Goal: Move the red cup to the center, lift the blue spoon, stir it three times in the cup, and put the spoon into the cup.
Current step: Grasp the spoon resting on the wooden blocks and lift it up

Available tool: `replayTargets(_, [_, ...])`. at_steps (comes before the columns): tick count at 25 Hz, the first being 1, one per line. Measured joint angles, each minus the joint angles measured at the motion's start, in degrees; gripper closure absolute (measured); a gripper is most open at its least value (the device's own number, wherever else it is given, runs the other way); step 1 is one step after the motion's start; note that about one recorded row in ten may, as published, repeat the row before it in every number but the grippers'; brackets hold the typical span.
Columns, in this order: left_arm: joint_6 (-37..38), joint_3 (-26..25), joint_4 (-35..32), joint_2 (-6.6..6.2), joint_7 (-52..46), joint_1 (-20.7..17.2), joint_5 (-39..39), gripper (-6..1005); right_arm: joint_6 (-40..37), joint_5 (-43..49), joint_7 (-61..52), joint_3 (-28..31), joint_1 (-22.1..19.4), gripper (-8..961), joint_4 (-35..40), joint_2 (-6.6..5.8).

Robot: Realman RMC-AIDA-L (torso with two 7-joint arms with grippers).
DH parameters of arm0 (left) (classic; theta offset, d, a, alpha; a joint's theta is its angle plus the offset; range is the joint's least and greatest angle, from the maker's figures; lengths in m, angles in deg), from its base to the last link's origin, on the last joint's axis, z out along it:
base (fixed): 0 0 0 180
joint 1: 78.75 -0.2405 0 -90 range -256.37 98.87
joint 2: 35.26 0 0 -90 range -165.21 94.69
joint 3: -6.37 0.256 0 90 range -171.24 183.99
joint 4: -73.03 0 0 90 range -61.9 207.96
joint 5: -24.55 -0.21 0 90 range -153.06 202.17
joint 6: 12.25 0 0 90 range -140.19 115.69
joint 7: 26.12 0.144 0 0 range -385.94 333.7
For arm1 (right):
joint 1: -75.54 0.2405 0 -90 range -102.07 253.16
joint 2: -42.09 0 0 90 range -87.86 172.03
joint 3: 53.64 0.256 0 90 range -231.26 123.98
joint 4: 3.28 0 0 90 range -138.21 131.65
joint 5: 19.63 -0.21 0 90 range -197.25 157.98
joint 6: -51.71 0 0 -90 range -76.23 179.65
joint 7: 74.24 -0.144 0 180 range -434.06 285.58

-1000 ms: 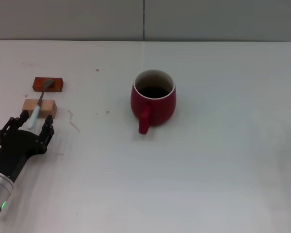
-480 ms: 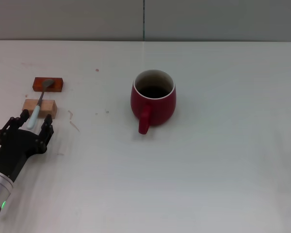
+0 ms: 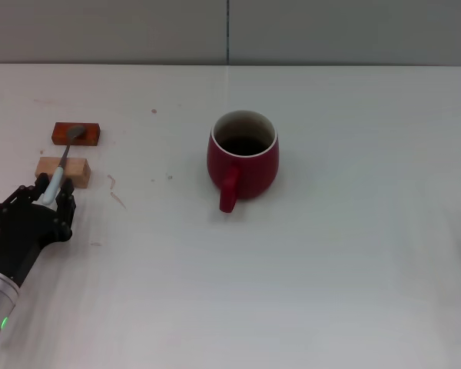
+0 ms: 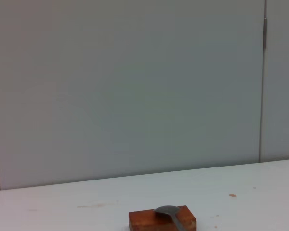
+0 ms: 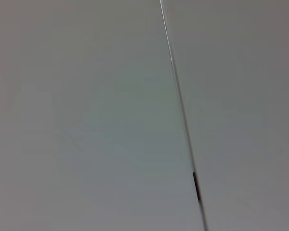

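The red cup stands upright near the middle of the table, its handle turned toward me. The blue spoon lies at the far left. Its grey bowl rests on a red-brown block and its pale handle crosses a tan block. My left gripper sits low at the near end of the handle, its fingers drawn in against the spoon. The left wrist view shows the spoon bowl on the red-brown block. My right gripper is out of view.
The white table stretches wide to the right of the cup and in front of it. A grey wall runs along the far edge. The right wrist view shows only wall panelling.
The left gripper's fingers have closed in around the end of the spoon handle. The cup and both blocks have not moved.
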Motion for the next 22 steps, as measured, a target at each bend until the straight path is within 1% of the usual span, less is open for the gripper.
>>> replayTargets(7, [-0.2,0.1,0.0,-0.03,0.0,0.1,-0.1,676,0.0,0.0,0.0,-0.6,0.0,285,0.0,0.02])
replayTargets(13, [-0.2,0.2,0.0,-0.03,0.0,0.1,-0.2,747,-0.2,0.0,0.0,-0.7,0.0,285,0.0,0.01])
replayTargets(22, [-0.3,0.2,0.1,-0.03,0.0,0.2,-0.1,757,-0.6,0.0,0.0,-0.8,0.0,285,0.0,0.01])
